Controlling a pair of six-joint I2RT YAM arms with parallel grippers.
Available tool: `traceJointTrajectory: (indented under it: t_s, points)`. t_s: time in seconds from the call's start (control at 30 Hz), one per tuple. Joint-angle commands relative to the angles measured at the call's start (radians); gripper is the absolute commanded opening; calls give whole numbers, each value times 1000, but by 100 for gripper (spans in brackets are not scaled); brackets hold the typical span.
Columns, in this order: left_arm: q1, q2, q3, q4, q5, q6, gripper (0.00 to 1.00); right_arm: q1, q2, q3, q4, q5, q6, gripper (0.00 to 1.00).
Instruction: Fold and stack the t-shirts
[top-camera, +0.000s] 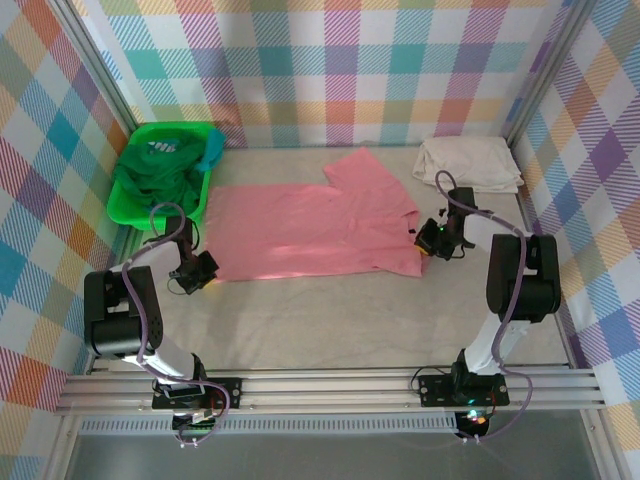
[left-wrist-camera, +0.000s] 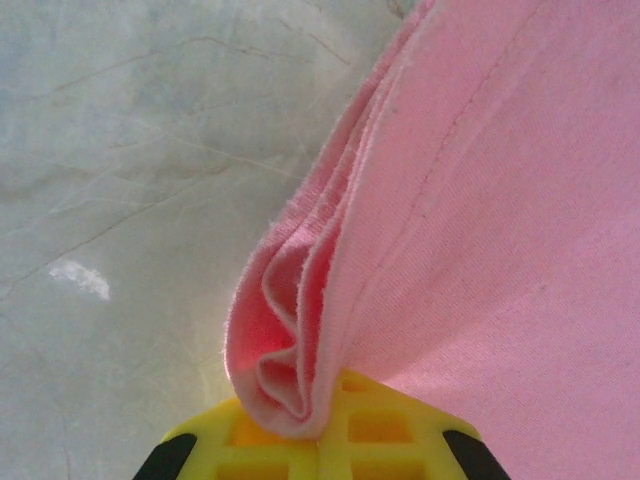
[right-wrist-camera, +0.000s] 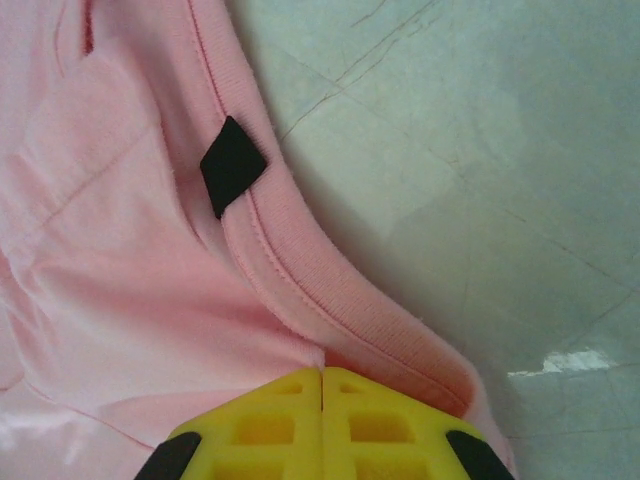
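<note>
Two tools are closed on one salmon-pink short-sleeved cloth t-shirt, which is spread flat across the middle of the pale grey bench. At the shirt's left edge the left tool is clamped on a bunched fold of the cloth. In the left wrist view several pink layers are seen pinched between its yellow fingers. At the opposite end the right tool is closed on the ribbed collar. Its yellow fingers are pressed together with cloth caught at their seam, near a small black diamond-shaped label. One sleeve is turned out toward the back wall.

A folded cream-white t-shirt lies at the back right corner, apart from the pink one. A bright green plastic bin stands at the back left, just beside the pink shirt's corner. A dark green t-shirt and a teal t-shirt are heaped in it.
</note>
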Motion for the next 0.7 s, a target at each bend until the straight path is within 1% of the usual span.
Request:
traceJointTrajectory:
  t_s: [0.0, 0.13, 0.17, 0.2, 0.23, 0.27, 0.3, 0.37, 0.4, 0.47, 0.5, 0.53, 0.57, 0.6, 0.67]
  points:
    - [19, 28, 9, -10, -80, 15, 0, -4, -10, 20, -69, 25, 3, 0]
    - [18, -1, 16, -28, -97, 18, 0, -7, -51, 0, -109, 42, -5, 0]
    - [18, -12, 15, -31, -100, 19, 6, -7, -61, -9, -103, 38, -3, 12]
    - [17, -23, 15, -34, -96, 18, 16, -8, -70, -14, -97, 28, -3, 28]
    - [17, -40, 16, -40, -89, 17, 26, -7, -81, -17, -90, 14, -7, 33]
    - [13, -59, 18, -47, -86, 11, 34, -7, -95, -15, -96, 12, -6, 34]
    - [7, -80, 20, -55, -89, 5, 38, -6, -112, -9, -105, 20, -5, 36]
    - [-13, -139, 39, -85, -128, -9, 43, -4, -160, 12, -142, 54, -11, 48]
    - [-26, -165, 50, -100, -156, -14, 45, 2, -183, 25, -166, 80, -18, 52]
    - [-77, -218, 86, -134, -224, -13, 49, 43, -228, 65, -220, 172, -45, 56]
    - [-100, -227, 104, -142, -245, -14, 48, 67, -234, 85, -239, 204, -55, 56]
    - [-135, -225, 124, -142, -248, -16, 47, 100, -230, 105, -252, 221, -61, 53]
    - [-165, -200, 142, -128, -226, -19, 42, 138, -214, 121, -253, 224, -61, 48]
    - [-190, -172, 154, -104, -196, -25, 38, 169, -196, 126, -236, 224, -54, 40]
    - [-228, -91, 156, -29, -142, -57, 31, 223, -129, 133, -178, 211, -19, 15]
